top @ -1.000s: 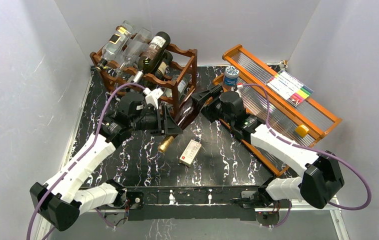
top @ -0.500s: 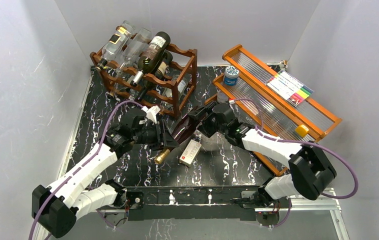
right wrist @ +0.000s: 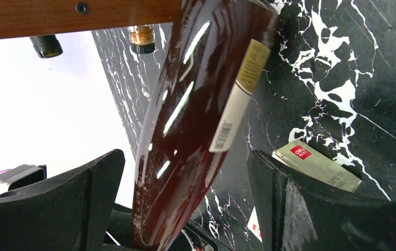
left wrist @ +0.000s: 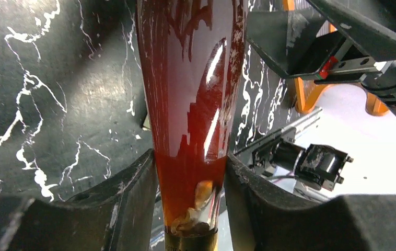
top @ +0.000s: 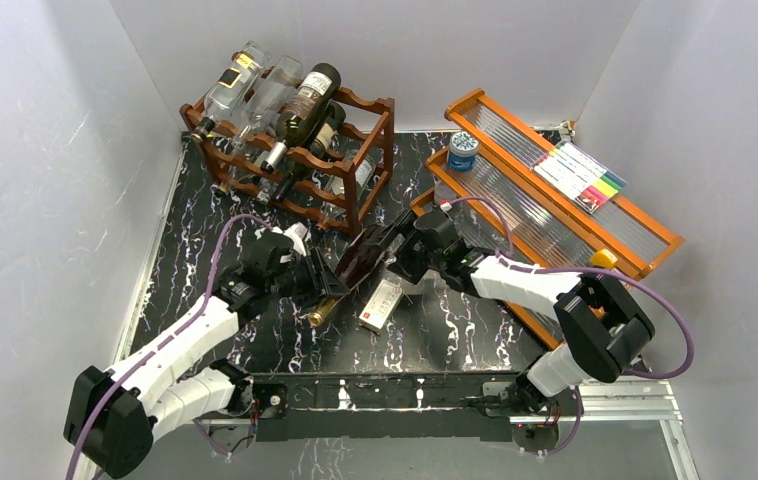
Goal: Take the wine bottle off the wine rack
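Where the black, white-veined tabletop (top: 180, 240) meets the back wall, the wine rack (top: 373, 165) stands at the far left, a dark reddish-brown frame with wavy rails, carrying several clear bottles and a dark one. An orange-brown shelf (top: 645, 222) with ribbed clear panels runs along the right side.

Clear of the rack and just in front of it, the wine bottle (top: 355, 268) hangs tilted over the tabletop between both arms, base toward the rack and neck toward the near edge. Its glass is glossy, deep red-brown; a pale yellowish label with a barcode runs along the body, and gold foil caps the neck.

Around the broad body, the right hand (right wrist: 185, 183) is open with its fingers set wide. At the narrow neck, the left hand (left wrist: 190, 180) pinches tight, a finger pressed on either side just above the foil.

A small white box (top: 383, 303) with a red mark lies flat just beside the bottle's neck.
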Controlling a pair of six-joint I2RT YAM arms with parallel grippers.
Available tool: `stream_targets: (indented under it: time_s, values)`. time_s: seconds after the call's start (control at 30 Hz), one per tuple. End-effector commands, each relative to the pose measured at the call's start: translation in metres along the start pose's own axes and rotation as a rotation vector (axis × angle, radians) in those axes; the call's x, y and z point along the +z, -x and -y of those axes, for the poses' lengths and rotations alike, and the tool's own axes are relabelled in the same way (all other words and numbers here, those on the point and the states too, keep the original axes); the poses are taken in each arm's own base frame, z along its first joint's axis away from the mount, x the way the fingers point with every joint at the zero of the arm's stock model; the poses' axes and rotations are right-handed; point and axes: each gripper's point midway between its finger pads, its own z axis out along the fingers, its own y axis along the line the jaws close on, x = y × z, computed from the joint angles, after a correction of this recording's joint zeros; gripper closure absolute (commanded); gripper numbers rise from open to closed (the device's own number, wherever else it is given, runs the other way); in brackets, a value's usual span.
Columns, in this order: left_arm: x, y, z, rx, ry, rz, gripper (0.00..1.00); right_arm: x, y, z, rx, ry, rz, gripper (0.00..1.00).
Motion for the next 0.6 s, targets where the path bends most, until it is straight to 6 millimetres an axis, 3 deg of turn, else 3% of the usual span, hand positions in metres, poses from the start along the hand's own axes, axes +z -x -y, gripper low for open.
stream_targets:
  time_s: [0.0,0.13,0.27,0.37,0.57]
  values:
    - [-0.016,0.044,0.040,0.063,-0.149,0.219,1.00,-0.005,0.012,-0.011,-0.010,0.079,0.003,0.02]
    - [-0.014,0.037,0.036,0.051,-0.143,0.188,1.00,-0.011,0.018,-0.018,-0.064,0.117,-0.011,0.02]
    - [-0.021,0.036,0.048,0.013,-0.156,0.156,1.00,-0.019,0.020,-0.036,-0.407,0.158,-0.037,0.02]
    - [-0.029,0.038,0.054,-0.015,-0.135,0.146,1.00,-0.036,0.019,-0.058,-0.673,0.261,-0.038,0.02]
    - [-0.038,0.042,0.071,-0.076,-0.144,0.121,1.00,-0.089,-0.018,-0.096,-1.204,0.571,0.004,0.02]
